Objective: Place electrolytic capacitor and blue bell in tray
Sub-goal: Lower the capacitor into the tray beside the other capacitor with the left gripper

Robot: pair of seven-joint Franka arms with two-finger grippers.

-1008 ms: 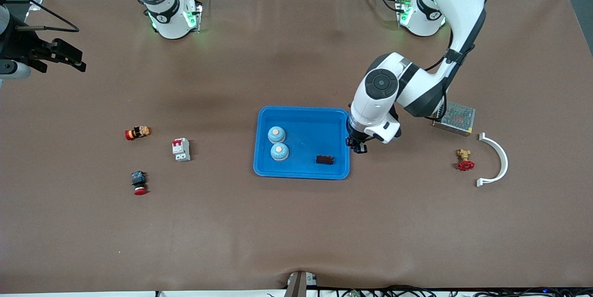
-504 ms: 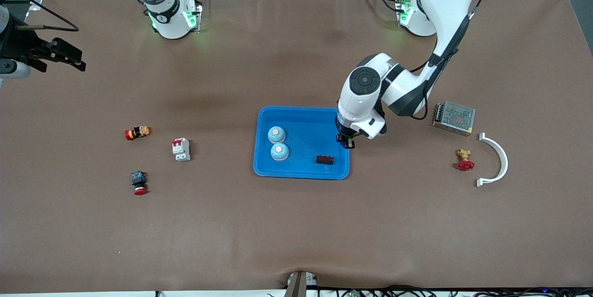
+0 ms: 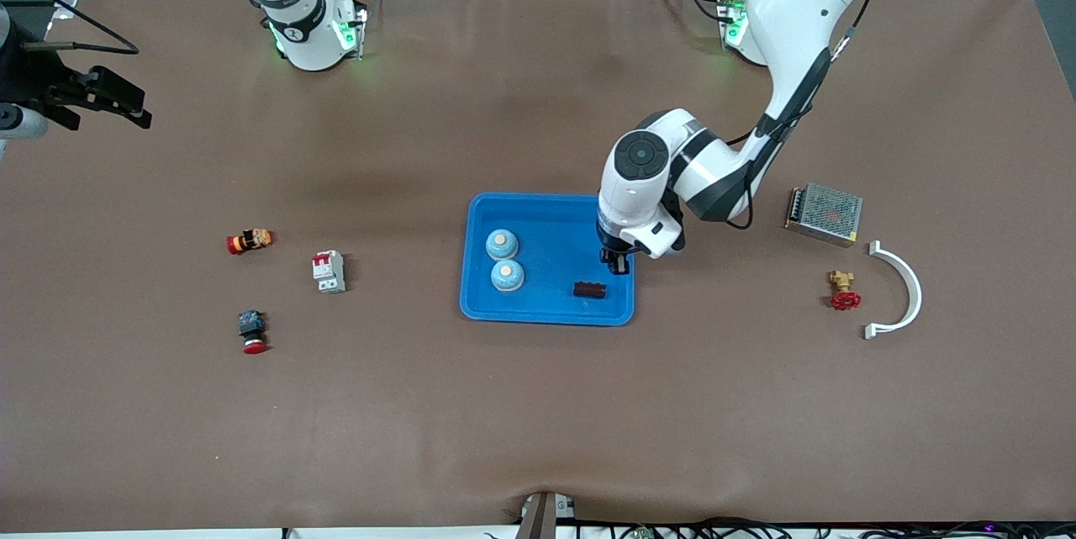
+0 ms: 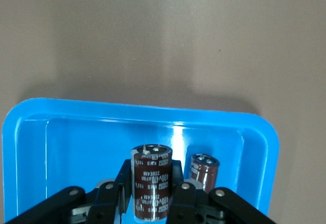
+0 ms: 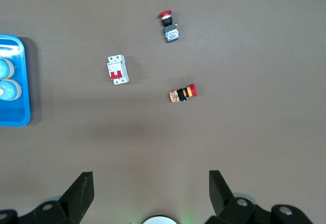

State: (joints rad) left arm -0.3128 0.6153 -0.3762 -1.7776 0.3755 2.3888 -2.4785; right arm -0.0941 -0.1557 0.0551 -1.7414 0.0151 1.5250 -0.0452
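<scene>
On the tabletop [image 3: 538, 404], two bells [image 3: 502, 244] and a capacitor [image 3: 589, 289] are seen in the tray [image 3: 546, 316]. A second capacitor [image 4: 151, 188], judged light, rigid and smooth, is clamped mid-barrel by the left claw [image 4: 147, 196] over the tray. The right claw [image 5: 151, 196] is kept wide, waiting.

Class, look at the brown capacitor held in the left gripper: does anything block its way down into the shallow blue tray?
Nothing visible does. The left gripper holds the brown capacitor over bare floor of the shallow blue tray; a second capacitor lies beside that spot.

On the table lie a circuit breaker [image 3: 329, 272], two red-capped push buttons [image 3: 250, 241] [image 3: 252, 332], a metal power supply [image 3: 825, 214], a red-handled valve [image 3: 843, 291] and a white curved bracket [image 3: 901, 291].
</scene>
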